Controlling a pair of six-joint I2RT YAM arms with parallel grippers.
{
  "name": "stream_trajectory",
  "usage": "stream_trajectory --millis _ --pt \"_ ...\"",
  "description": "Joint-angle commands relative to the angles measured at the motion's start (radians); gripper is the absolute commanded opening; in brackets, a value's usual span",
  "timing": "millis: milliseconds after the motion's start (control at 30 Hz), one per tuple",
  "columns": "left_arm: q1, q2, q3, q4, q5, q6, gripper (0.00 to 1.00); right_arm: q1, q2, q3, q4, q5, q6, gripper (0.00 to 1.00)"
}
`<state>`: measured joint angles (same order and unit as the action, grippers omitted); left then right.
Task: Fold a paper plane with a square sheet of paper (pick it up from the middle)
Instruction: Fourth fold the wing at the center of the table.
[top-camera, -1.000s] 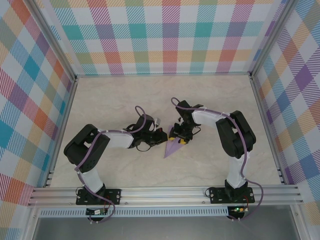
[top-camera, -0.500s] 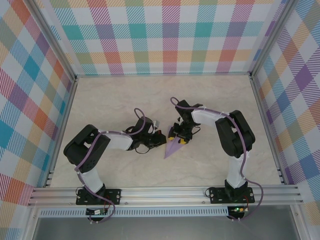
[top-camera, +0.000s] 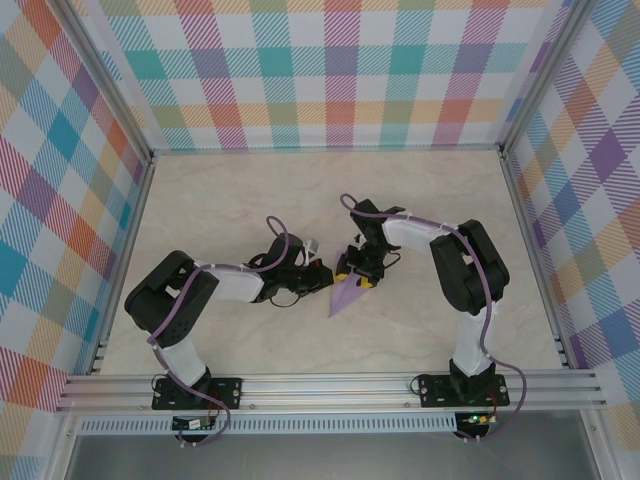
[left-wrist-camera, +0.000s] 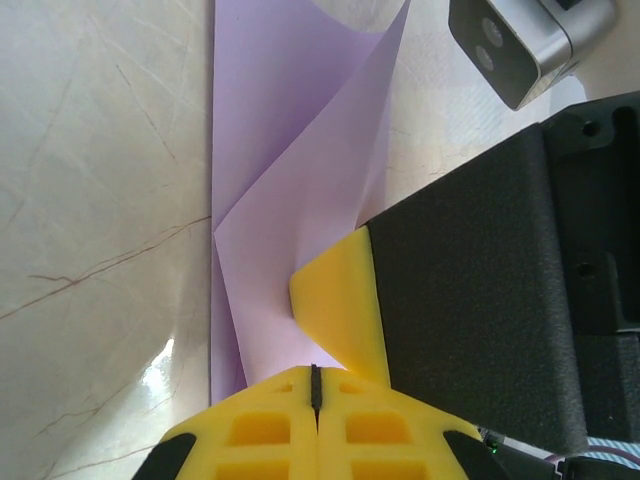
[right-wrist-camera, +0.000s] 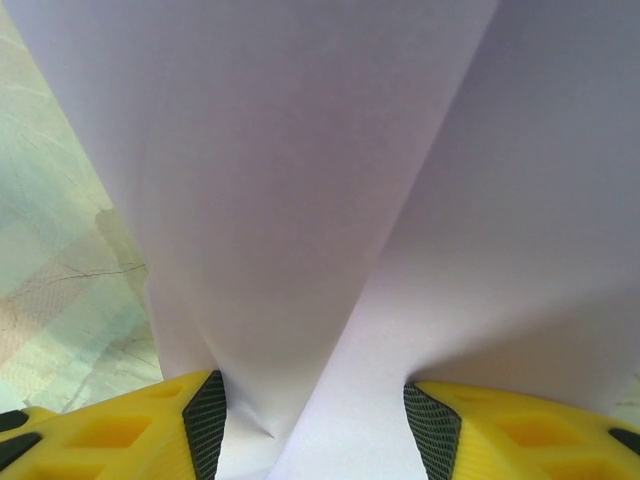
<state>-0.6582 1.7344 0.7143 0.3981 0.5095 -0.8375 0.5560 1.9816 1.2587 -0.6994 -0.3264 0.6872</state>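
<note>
The square sheet of paper is now a slim lavender paper plane (top-camera: 345, 296) lying mid-table, its sharp tip towards the near left. My right gripper (top-camera: 356, 274) stands over its wide end. In the right wrist view the raised paper flaps (right-wrist-camera: 330, 180) lie between the gripper's (right-wrist-camera: 318, 430) open jaws, with the pads (right-wrist-camera: 205, 420) on either side. My left gripper (top-camera: 322, 279) is shut and empty at the plane's left edge. In the left wrist view its closed tips (left-wrist-camera: 316, 385) rest at the paper (left-wrist-camera: 290, 150), beside the right gripper's yellow finger (left-wrist-camera: 340, 310).
The marble-patterned tabletop (top-camera: 250, 200) is walled by plaid panels with aluminium rails on the left (top-camera: 125, 260), the right (top-camera: 535, 260) and the far side. The right arm's wrist camera (left-wrist-camera: 525, 45) hangs at the far side of the right gripper.
The left forearm has shifted slightly. The paper plane and the right gripper stay where they were.
</note>
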Motion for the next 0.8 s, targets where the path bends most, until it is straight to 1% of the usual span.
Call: stream_trajectory --millis 0,100,267,767 --pt "0.0 0.005 -0.014 0.063 0.056 -0.005 0.0 0.03 0.162 -0.074 0.063 0.052 -0.032 0.57" --pt "-0.003 0.019 -0.015 0.062 0.064 -0.005 0.0 0.03 0.167 -0.071 0.059 0.053 -0.028 0.57" --pt "-0.004 0.036 -0.007 0.038 0.057 0.006 0.0 0.03 0.173 -0.07 0.054 0.06 -0.026 0.53" --pt "-0.012 0.063 0.011 -0.017 0.037 0.031 0.0 0.034 0.203 -0.045 0.027 0.077 -0.031 0.54"
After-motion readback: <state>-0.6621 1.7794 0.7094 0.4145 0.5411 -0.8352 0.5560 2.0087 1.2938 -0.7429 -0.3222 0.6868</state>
